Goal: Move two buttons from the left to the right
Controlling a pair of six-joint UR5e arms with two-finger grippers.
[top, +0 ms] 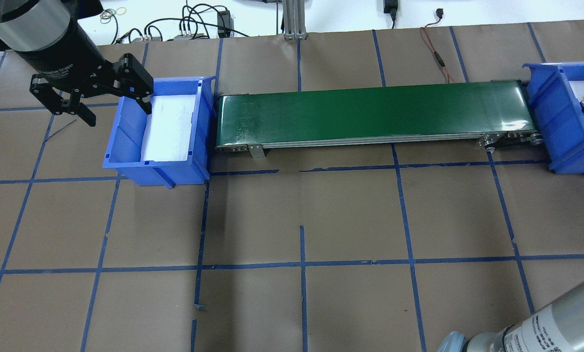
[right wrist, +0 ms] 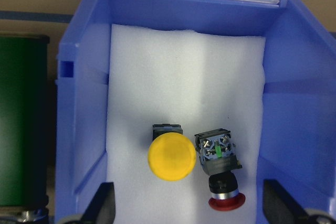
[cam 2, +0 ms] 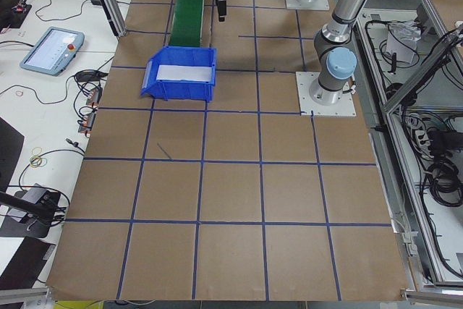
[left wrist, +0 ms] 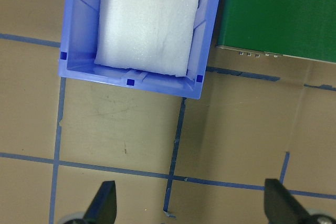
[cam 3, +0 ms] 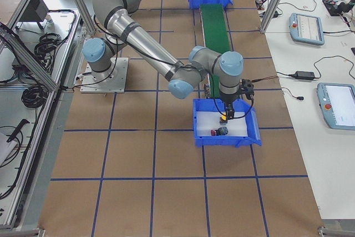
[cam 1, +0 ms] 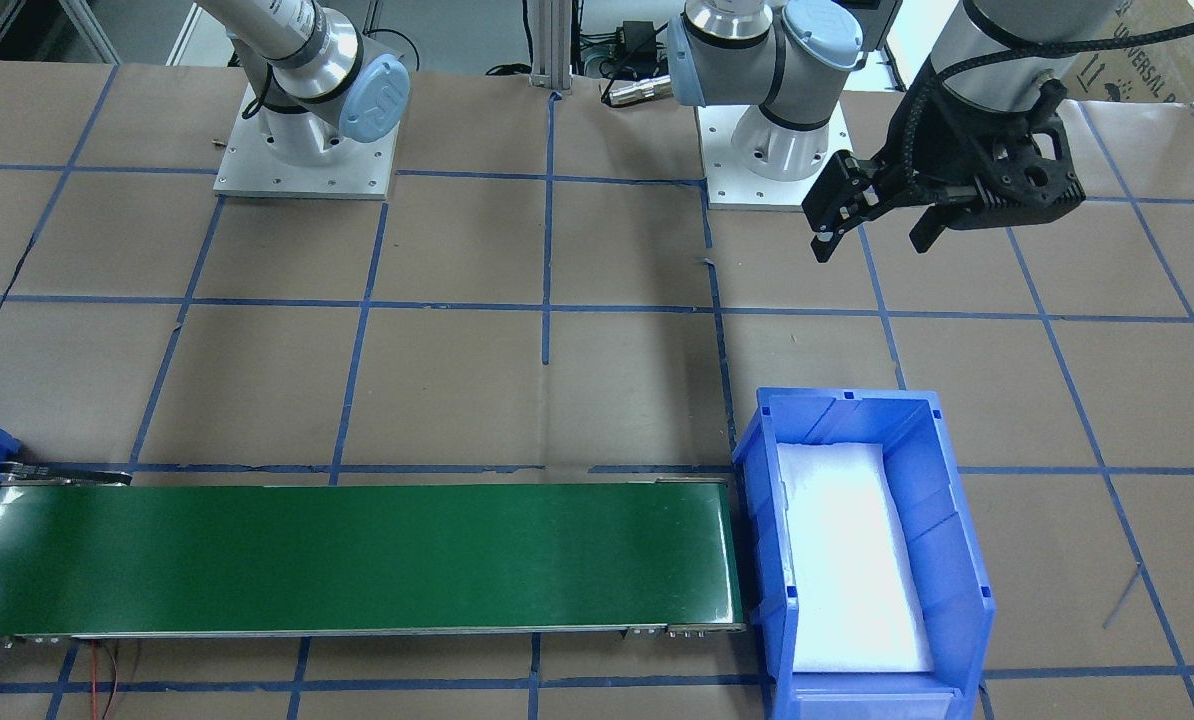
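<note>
Both buttons lie in the right blue bin (right wrist: pixel 79 103) on white foam. The yellow-capped button (right wrist: pixel 171 157) stands cap up. The red mushroom button (right wrist: pixel 220 179) lies on its side next to it. They also show in the exterior right view, the yellow button (cam 3: pixel 223 119) and the red button (cam 3: pixel 220 132). My right gripper (right wrist: pixel 191 205) is open above them and holds nothing. My left gripper (top: pixel 116 112) is open and empty, hovering beside the left blue bin (top: pixel 125 146), which holds only white foam.
A green conveyor belt (top: pixel 370 112) runs between the two bins and carries nothing. The table is brown paper with a blue tape grid. Cables lie along the far edge (top: pixel 194 24). The arm bases (cam 1: pixel 302 150) stand on the robot's side.
</note>
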